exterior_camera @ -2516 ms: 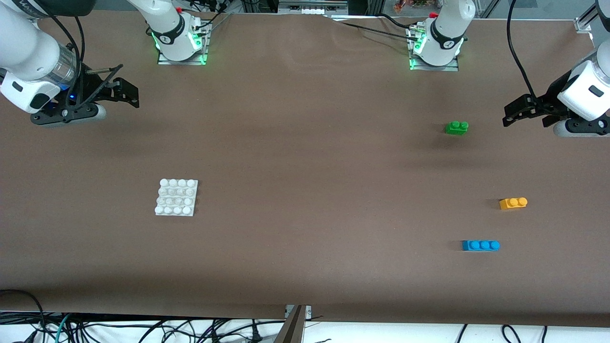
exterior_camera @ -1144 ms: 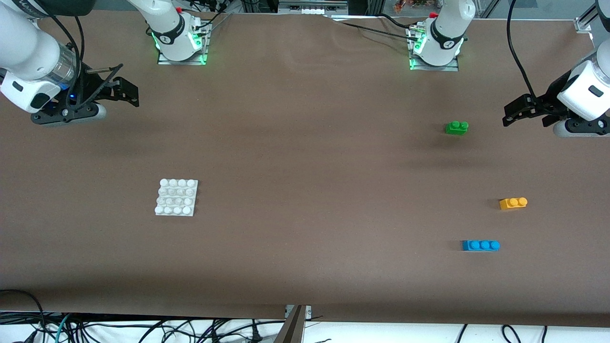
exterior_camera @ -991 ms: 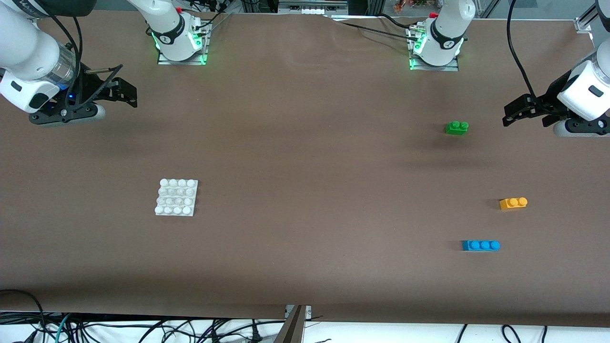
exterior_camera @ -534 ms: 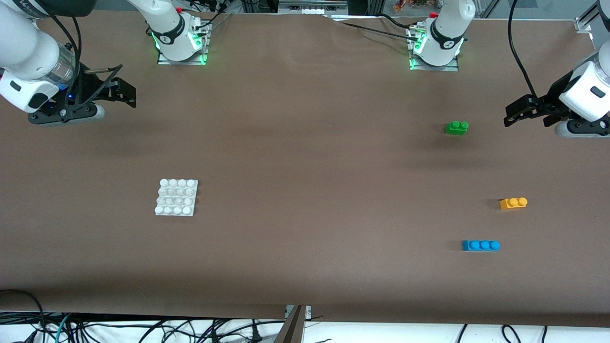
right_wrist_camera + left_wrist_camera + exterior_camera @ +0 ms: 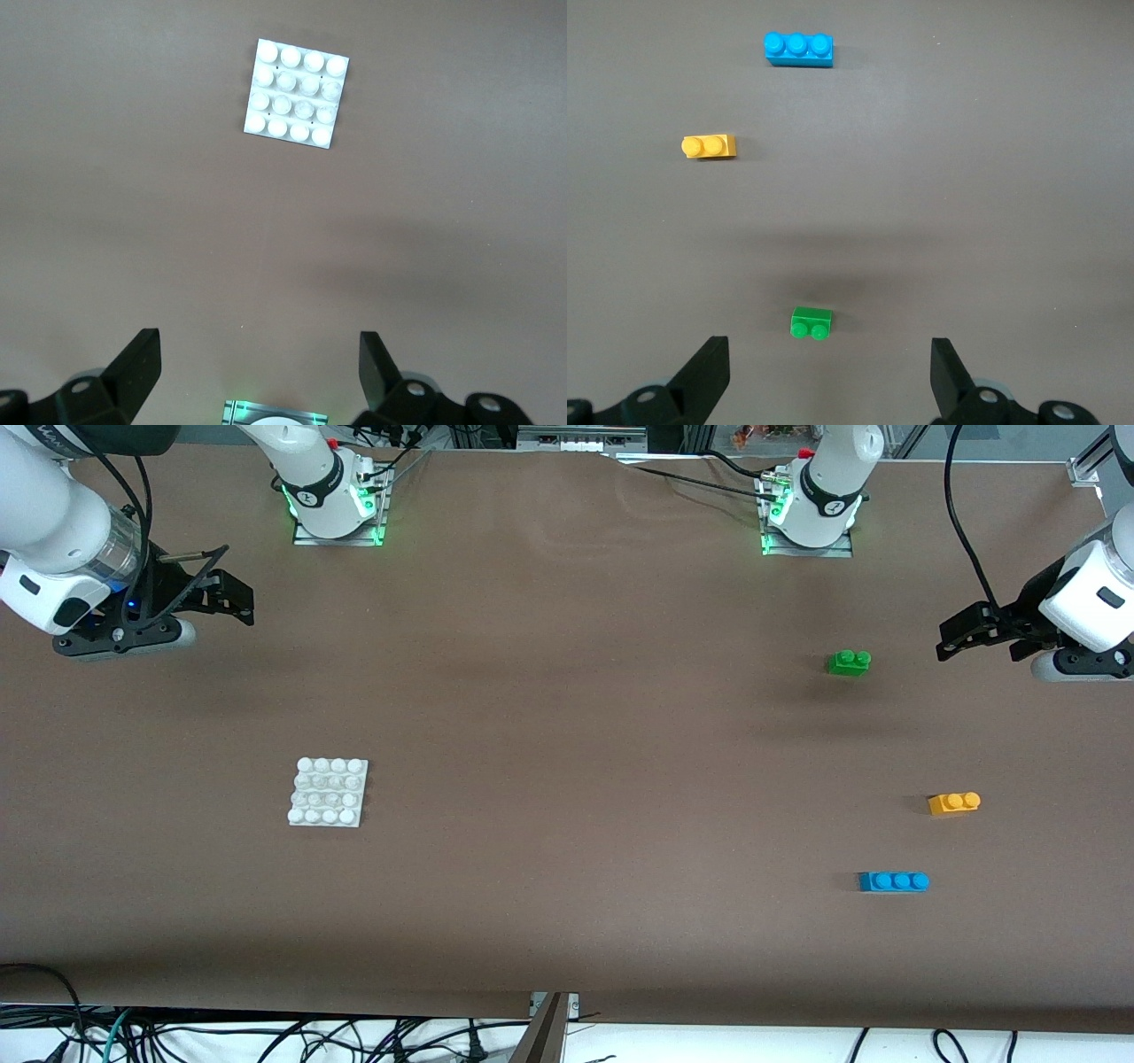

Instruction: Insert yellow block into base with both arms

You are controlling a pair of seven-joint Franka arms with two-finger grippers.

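The yellow block (image 5: 954,803) lies on the brown table toward the left arm's end; it also shows in the left wrist view (image 5: 709,146). The white studded base (image 5: 328,792) lies toward the right arm's end and shows in the right wrist view (image 5: 296,93). My left gripper (image 5: 952,638) is open and empty, up over the table's end, apart from the block (image 5: 828,381). My right gripper (image 5: 237,602) is open and empty, up over the table's other end (image 5: 257,376).
A green two-stud brick (image 5: 849,662) lies farther from the front camera than the yellow block and shows between my left fingers (image 5: 811,323). A blue three-stud brick (image 5: 893,881) lies nearer (image 5: 798,49). Both arm bases (image 5: 332,500) (image 5: 811,509) stand at the table's back edge.
Both grippers have shifted only slightly. The blocks and the base have not moved.
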